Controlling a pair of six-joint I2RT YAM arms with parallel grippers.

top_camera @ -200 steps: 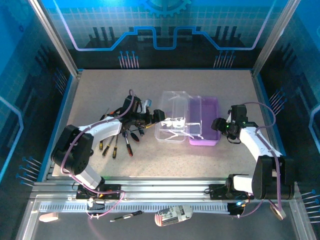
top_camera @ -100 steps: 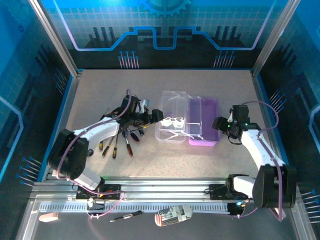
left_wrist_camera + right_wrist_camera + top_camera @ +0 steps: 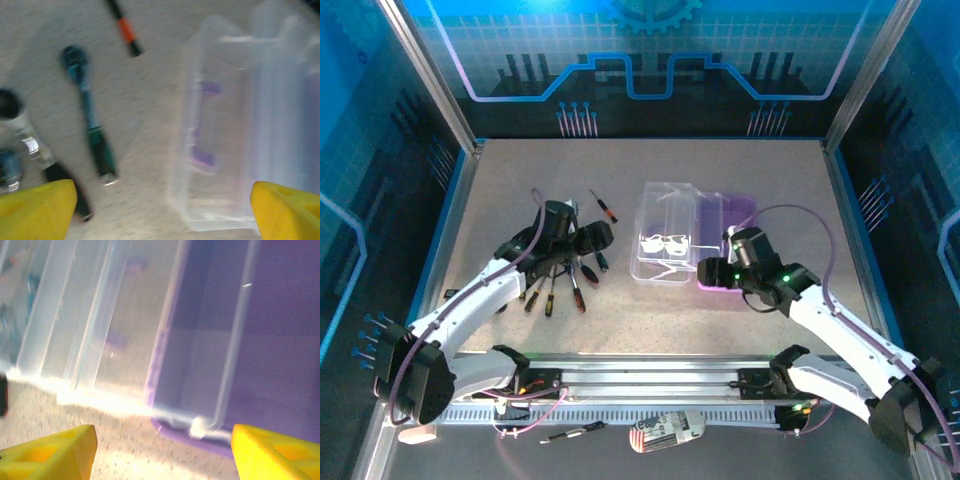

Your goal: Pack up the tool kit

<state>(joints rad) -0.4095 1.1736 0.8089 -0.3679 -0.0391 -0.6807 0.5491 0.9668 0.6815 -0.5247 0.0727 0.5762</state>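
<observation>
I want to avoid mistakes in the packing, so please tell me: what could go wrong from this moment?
The right gripper hangs open at the near edge of the purple box base; it might shove it. The screwdrivers lie close together near the open left gripper, so it could catch two.

Left arm [image 3: 470, 300]: white links, black joints, purple cable looping alongside
Right arm [image 3: 840, 322]: same white and black, purple cable, green light seemingly near the wrist
Fingertips [image 3: 37, 210]: yellow, wedge-shaped
</observation>
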